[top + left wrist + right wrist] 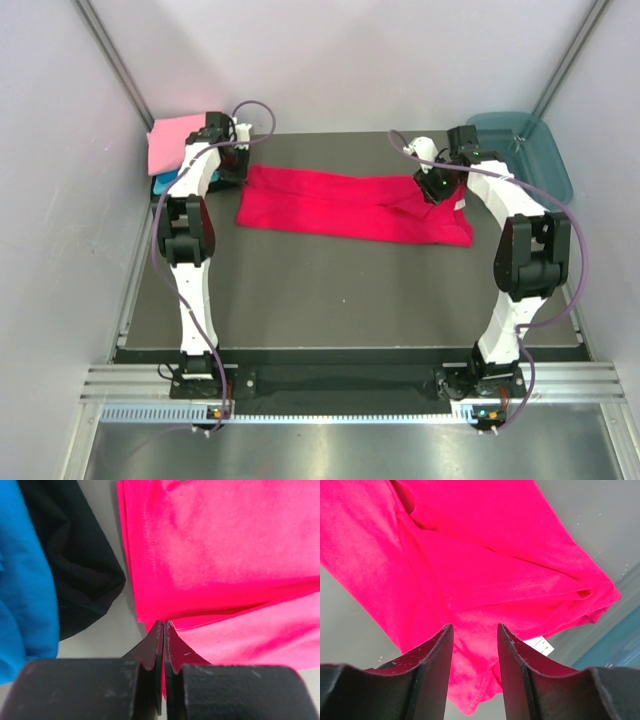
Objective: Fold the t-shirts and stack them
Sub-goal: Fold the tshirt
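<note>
A crimson-red t-shirt (340, 205) lies folded into a long band across the back of the dark table. My left gripper (235, 172) is at its left end. In the left wrist view the gripper (164, 625) is shut on the red t-shirt (225, 555) at a corner edge, with red cloth showing between the fingers. My right gripper (437, 190) hovers over the right end. In the right wrist view it (475, 630) stands open above the red t-shirt (470, 555), gripping nothing. A pink t-shirt (172, 142), a turquoise t-shirt (20, 580) and a black t-shirt (75, 555) lie piled at the back left.
A translucent teal tub (530, 150) stands at the back right corner, and its edge (615, 645) is close to the shirt's right end. A white label (539, 645) sticks out of the red shirt. White walls close in the table on both sides.
</note>
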### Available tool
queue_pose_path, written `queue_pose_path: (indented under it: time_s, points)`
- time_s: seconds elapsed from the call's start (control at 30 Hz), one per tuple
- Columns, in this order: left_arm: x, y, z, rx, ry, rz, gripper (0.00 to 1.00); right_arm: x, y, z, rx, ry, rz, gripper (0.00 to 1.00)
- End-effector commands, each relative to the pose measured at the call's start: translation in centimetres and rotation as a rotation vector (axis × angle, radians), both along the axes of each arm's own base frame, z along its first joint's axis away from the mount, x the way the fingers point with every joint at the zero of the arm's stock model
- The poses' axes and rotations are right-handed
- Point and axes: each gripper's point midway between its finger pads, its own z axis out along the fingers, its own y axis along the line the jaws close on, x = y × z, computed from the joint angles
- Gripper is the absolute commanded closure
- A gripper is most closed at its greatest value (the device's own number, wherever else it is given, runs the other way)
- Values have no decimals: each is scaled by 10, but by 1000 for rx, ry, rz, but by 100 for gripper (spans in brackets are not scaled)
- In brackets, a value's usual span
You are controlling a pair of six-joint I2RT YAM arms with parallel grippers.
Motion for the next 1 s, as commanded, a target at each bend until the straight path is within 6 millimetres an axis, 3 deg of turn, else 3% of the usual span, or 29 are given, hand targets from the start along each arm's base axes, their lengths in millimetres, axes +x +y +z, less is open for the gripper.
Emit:
queue_pose_path:
  time_s: [0.0,0.27,0.5,0.6,0.63,0.7,0.8,0.83,0.97]
  points:
    - [17,9,44,39,-126,18,100,15,12,24,20,-79,21,59]
    - [20,26,37,84,-121,55,100,14,9,23,12,-86,14,60]
    - [30,23,31,86,-132,60,100,17,10,23,13,-88,13,60]
    - [27,17,30,69,-123,38,88,16,11,25,9,-90,17,59]
    - [25,15,29,68,-118,36,78,14,10,23,7,-82,18,59]
    - [23,13,31,57,-117,35,72,11,9,20,-1,-72,28,58]
    - [14,-8,41,-46,-115,-38,70,-1,10,10,-21,-42,74,56]
    - [7,-30,45,-71,-109,-87,71,-4,10,10,-35,-41,105,55]
    - [-21,-65,30,-147,-14,-179,74,-11,16,-2,-72,-23,159,49]
